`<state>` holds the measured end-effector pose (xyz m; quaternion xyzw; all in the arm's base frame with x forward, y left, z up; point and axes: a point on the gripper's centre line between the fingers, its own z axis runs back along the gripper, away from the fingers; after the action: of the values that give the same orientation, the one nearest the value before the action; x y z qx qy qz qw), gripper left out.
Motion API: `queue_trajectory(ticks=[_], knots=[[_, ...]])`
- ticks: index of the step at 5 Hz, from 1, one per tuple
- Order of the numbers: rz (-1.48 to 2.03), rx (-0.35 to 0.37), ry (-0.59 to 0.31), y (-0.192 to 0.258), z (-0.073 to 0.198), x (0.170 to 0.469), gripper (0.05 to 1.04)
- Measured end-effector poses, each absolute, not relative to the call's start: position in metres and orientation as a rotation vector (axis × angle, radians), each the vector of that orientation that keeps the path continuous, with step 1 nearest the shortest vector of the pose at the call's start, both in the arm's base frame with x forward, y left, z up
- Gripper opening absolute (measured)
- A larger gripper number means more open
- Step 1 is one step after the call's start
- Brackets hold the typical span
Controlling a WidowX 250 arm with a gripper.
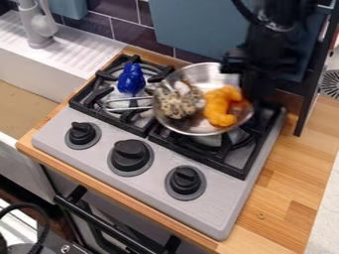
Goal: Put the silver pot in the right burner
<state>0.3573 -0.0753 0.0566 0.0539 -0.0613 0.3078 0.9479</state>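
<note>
A black robot arm (268,30) comes down from the top edge, above and to the right of the silver pot (198,130). Its black gripper (255,89) hangs downward at the pot's upper-right rim, perhaps touching it; the dark tip is hard to make out.

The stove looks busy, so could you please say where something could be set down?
The wooden counter right of the stove is bare, as is the ribbed drainboard between faucet and stove. The burners are crowded: a blue object on the left, the loaded silver pot over the right, with the gripper close by.
</note>
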Motion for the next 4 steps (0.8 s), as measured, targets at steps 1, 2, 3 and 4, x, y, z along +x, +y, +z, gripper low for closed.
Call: queue_trajectory(ticks=[1,2,3,4], knots=[[0.632,0.063,-0.112,-0.074,0.047,0.352,0.547],[0.632,-0.031,-0.17,-0.07,0.062,0.351,0.837],[0.629,-0.09,-0.202,-0.062,0.073,0.345,1.001],[0.633,-0.153,-0.208,-0.049,0.089,0.343,1.001]])
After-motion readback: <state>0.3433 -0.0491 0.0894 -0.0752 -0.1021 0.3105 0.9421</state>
